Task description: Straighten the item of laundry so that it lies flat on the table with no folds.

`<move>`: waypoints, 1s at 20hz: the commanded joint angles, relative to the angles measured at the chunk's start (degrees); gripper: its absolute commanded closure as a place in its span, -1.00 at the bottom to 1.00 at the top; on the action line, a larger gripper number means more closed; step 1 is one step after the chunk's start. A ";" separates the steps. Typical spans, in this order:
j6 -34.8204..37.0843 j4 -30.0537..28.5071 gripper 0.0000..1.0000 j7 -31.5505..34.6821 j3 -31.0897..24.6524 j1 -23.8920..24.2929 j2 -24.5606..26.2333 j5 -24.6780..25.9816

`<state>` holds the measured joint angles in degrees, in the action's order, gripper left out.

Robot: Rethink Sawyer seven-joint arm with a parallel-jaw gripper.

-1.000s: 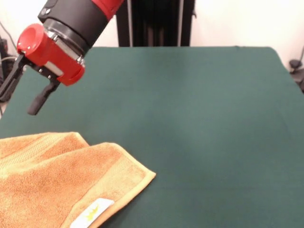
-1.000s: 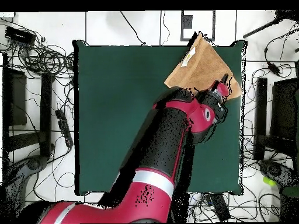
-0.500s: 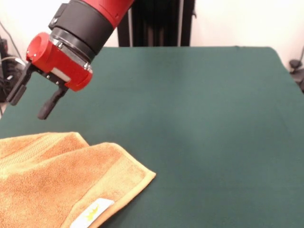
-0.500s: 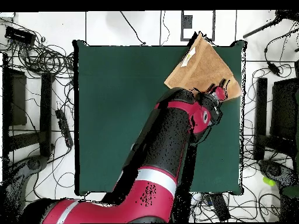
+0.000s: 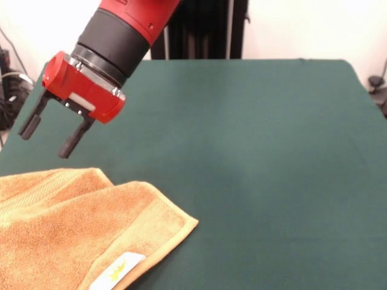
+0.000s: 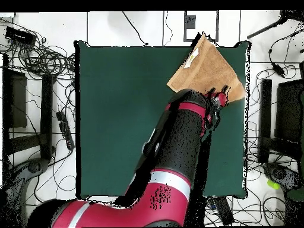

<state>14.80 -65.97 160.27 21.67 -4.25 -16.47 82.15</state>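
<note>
The item of laundry (image 5: 72, 232) is an orange-tan terry towel at the table's near left corner in the front view, running off the frame, with an upper layer lying over a lower one. A white label with a yellow mark (image 5: 118, 270) sits by its hem. In the overhead view the towel (image 6: 202, 71) lies at the table's upper right corner. My gripper (image 5: 48, 137) hangs open above the green table (image 5: 260, 157), just beyond the towel's far edge, with nothing between its black fingers (image 5: 71, 140). In the overhead view the gripper (image 6: 217, 95) sits at the towel's lower edge.
Cables and dark equipment (image 6: 41, 65) lie on the floor around the table in the overhead view. A black post (image 5: 199, 29) stands behind the table's far edge. The red and black arm (image 6: 172, 154) crosses the table's left half in the front view.
The gripper has moved right and slightly down toward the towel's far edge, and its fingers now point more steeply downward. The towel has not moved.
</note>
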 commanded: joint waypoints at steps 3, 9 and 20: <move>3.02 -4.52 -1.00 -13.03 -14.54 2.50 1.83 -11.92; 4.54 -3.19 -1.00 -5.43 -10.31 -3.03 4.96 -11.38; 9.62 -6.49 -1.00 -17.86 -15.81 0.28 1.55 -19.12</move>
<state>16.73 -66.40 159.14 16.85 -4.47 -16.15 69.68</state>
